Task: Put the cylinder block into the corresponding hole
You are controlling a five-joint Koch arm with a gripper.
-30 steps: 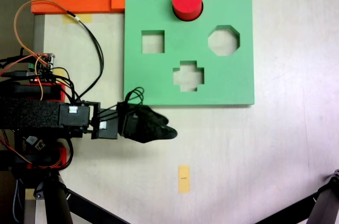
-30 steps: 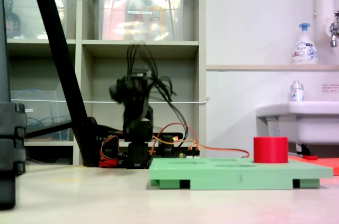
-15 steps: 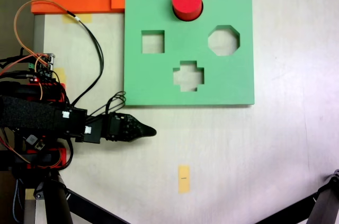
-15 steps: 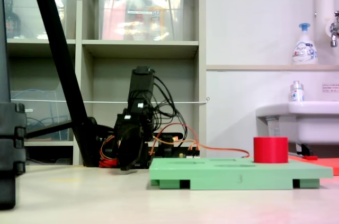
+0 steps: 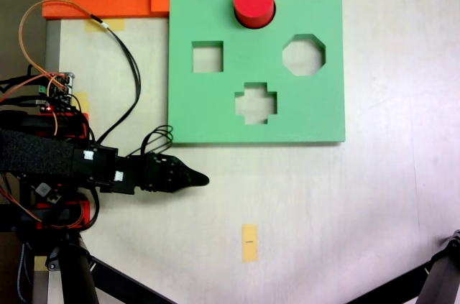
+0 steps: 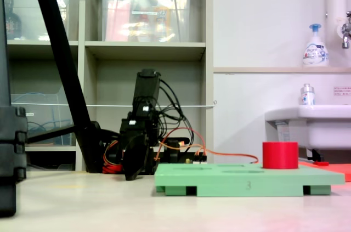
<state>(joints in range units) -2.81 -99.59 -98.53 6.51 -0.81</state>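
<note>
- The cylinder block (image 5: 254, 1) stands upright, seated in the round hole (image 5: 256, 22) at the far edge of the green board (image 5: 316, 103); so placed, the task looks done.
- The gripper (image 5: 195, 179) lies low over the tabletop (image 5: 374, 203), well apart from the board's near edge, holding nothing; its fingers are part open.

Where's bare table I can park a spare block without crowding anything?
Widest bare patch: right of the green board, running down past the yellow tape. Another strip lies between that tape and the board's near edge. Crowded: the left side, with the claw, arm and cables.
</note>
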